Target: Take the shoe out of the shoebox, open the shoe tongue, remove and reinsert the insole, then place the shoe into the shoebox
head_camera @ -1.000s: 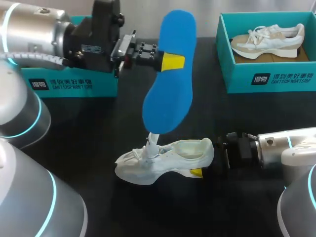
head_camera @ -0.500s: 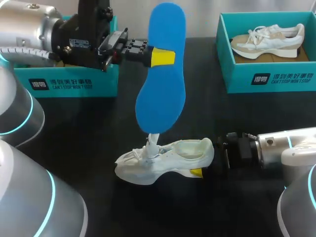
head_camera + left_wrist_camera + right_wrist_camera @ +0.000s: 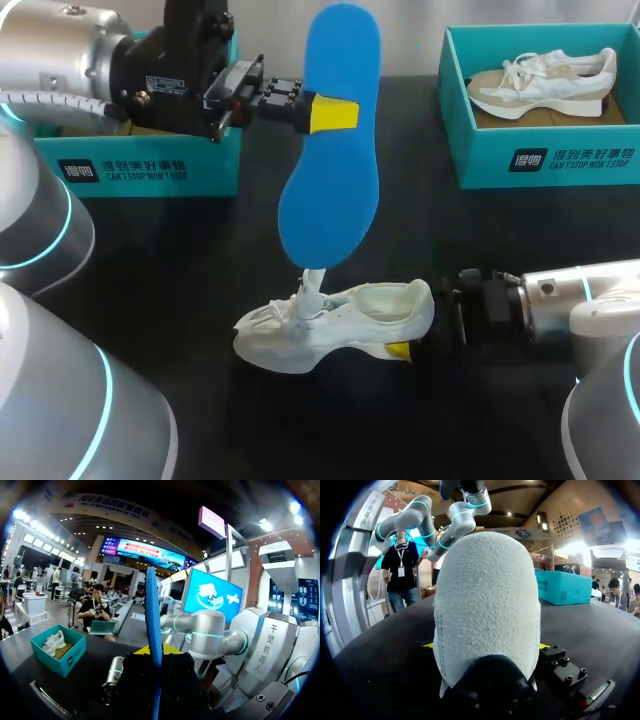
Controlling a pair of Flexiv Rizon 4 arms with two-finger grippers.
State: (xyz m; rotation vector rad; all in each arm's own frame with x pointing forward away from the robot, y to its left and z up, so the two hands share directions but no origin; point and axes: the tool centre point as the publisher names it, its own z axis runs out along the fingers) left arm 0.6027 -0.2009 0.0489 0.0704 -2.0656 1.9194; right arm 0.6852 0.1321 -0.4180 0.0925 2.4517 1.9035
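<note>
Our left gripper (image 3: 333, 115) clamps the blue insole (image 3: 330, 190) upright above the shoe (image 3: 335, 322) at the table's near middle, whose heel our right gripper (image 3: 400, 349) clamps; lowered crooked, the insole could buckle against the tongue (image 3: 311, 287).

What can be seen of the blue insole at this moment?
The insole is a bright blue, flat sheet that looks like foam, cut to a foot outline. It is out of the shoe and held nearly upright in the air, wider end down. The left gripper has it by the upper half, jaws shut on its two faces. The left wrist view shows it edge-on, thin and straight. Its lower tip hangs just over the white shoe; whether they touch is unclear.
</note>
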